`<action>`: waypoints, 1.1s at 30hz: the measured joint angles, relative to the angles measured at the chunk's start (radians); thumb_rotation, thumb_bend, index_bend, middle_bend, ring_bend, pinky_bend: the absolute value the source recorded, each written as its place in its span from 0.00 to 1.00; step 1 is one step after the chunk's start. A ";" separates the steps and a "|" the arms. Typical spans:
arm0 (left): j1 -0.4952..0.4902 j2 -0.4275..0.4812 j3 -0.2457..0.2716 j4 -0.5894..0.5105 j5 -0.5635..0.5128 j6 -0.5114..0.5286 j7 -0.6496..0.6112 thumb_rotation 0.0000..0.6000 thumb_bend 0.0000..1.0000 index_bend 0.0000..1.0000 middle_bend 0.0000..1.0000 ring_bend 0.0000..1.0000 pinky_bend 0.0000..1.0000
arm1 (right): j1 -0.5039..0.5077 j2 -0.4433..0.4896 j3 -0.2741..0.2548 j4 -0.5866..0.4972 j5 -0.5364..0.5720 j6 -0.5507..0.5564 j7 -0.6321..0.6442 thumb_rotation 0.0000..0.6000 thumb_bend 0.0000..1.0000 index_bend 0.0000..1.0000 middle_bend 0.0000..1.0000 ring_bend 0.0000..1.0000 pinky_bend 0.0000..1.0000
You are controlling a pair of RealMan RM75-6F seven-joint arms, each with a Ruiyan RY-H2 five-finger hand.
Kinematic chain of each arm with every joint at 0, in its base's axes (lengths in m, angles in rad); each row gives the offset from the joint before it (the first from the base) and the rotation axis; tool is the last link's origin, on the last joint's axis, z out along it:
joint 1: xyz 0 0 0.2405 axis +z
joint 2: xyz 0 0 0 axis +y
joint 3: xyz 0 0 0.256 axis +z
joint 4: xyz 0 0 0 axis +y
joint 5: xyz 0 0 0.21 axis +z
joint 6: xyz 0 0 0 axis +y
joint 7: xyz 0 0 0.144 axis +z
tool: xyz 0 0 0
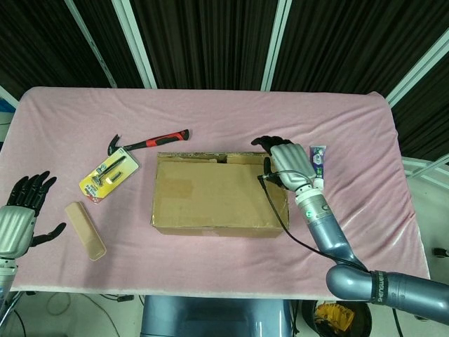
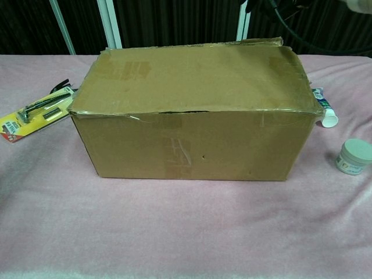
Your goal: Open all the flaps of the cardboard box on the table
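Observation:
The cardboard box stands in the middle of the pink table with its top flaps lying flat and closed; tape residue shows on them. In the chest view the box fills the middle, and a thin dark gap runs along its front top edge. My right hand hovers over the box's far right corner, back of the hand up, dark fingers pointing left, holding nothing. Only parts of it and its cable show at the chest view's top edge. My left hand is over the table's front left part, fingers spread, empty.
A red-handled hammer and a yellow packaged razor lie left of the box, and a tan case lies near the front left. A toothpaste tube lies right of the box, beside my right hand. A small white jar stands front right.

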 measured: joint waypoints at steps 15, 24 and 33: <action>0.002 0.004 -0.014 -0.006 -0.006 -0.024 -0.018 1.00 0.17 0.00 0.00 0.00 0.00 | 0.038 -0.058 -0.050 0.026 0.059 0.030 0.003 1.00 0.84 0.27 0.33 0.31 0.36; 0.005 0.005 -0.019 -0.008 -0.007 -0.030 -0.019 1.00 0.17 0.00 0.00 0.00 0.00 | 0.045 -0.066 -0.075 0.025 0.078 0.039 0.004 1.00 0.84 0.27 0.38 0.36 0.40; 0.007 0.007 -0.026 -0.012 -0.007 -0.038 -0.022 1.00 0.17 0.00 0.00 0.00 0.00 | 0.055 -0.071 -0.082 0.014 0.082 0.048 0.016 1.00 0.84 0.27 0.50 0.56 0.57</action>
